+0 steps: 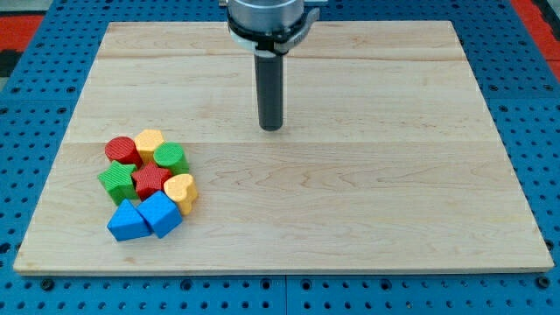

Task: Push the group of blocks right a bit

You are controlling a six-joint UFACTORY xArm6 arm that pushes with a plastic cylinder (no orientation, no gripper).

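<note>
Approach step: our tip (272,128), bare rod holding nothing, stands right of and above the block cluster (149,184); next we must circle to its left.

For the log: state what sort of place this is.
Likely a robotics lab bench: a wooden board lies on a blue perforated base, my tip hangs above it, right of and above a cluster of small coloured blocks.

Grey metal collar (266,19), straight dark cylindrical rod (270,87), blunt tip (271,128)
</note>
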